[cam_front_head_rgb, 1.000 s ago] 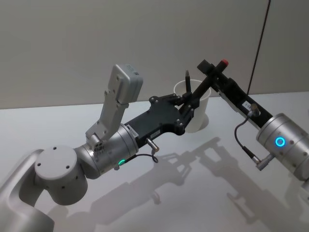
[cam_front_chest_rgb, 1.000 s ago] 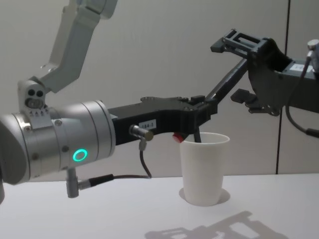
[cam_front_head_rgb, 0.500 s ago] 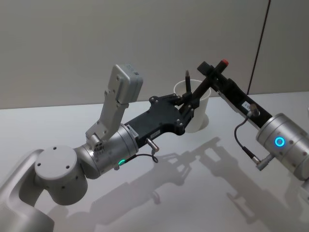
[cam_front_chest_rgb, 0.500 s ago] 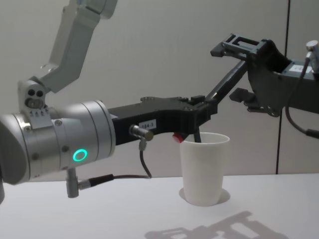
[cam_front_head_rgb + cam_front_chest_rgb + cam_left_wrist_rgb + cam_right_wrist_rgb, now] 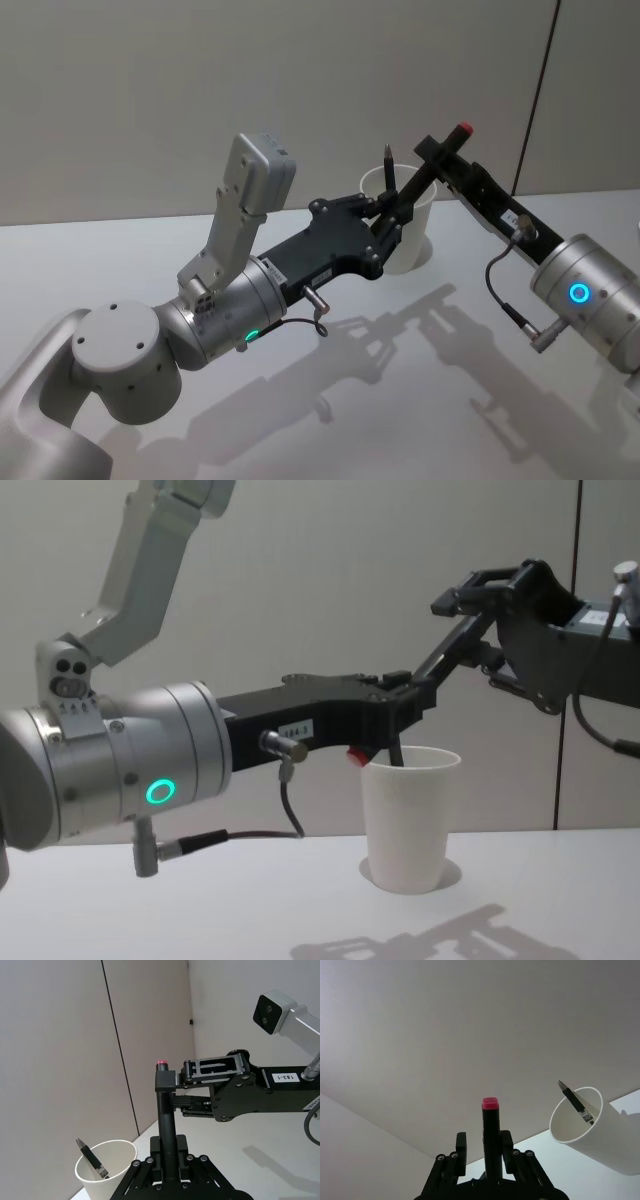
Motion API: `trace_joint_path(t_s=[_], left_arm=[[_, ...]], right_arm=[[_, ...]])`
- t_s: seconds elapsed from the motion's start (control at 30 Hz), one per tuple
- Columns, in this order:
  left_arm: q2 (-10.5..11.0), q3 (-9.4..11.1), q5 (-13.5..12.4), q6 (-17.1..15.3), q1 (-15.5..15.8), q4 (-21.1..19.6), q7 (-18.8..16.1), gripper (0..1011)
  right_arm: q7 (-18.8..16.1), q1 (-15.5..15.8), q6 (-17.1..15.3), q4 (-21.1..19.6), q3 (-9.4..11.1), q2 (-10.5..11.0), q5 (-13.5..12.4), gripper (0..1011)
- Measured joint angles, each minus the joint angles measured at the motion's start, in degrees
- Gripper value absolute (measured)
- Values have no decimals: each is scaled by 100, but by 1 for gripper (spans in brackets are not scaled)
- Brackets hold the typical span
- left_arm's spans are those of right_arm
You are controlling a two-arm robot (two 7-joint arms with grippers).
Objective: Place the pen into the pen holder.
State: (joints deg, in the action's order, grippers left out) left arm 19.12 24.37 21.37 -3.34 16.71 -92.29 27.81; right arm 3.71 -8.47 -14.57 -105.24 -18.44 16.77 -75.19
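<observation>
white pen holder (image 5: 410,240), black red-capped pen (image 5: 432,165)

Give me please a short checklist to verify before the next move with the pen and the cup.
1. Left gripper holds the pen on its lower part: ok.
2. Right gripper is at the pen's red-capped upper end: ok.
3. Pen holder stands upright on the table: ok.
4. Room inside the holder: one other pen leans against the rim and the rest of the opening is free: ok.
5. Pen upright over the opening: not ok, since it is tilted and its lower end seems beside the rim.
</observation>
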Motion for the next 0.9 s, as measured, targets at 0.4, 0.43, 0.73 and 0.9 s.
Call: trace_joint_path(t_s=[0.4,0.43,0.73,0.9], left_arm=[[0,0,7,1,0,0,0,180],[0,0,7,1,0,-1,0,179],[0,1,-4,-9,0,2,-4,195],[0,1,-4,-9,0,2,-4,364]], right_arm=[[10,-4,0,1,-4,5,8,204],[10,-5,0,0,-5,5,8,204],[6,-5,-1,0,-8,0,3,204],[4,-5,-1,0,-10,-1,-1,203]])
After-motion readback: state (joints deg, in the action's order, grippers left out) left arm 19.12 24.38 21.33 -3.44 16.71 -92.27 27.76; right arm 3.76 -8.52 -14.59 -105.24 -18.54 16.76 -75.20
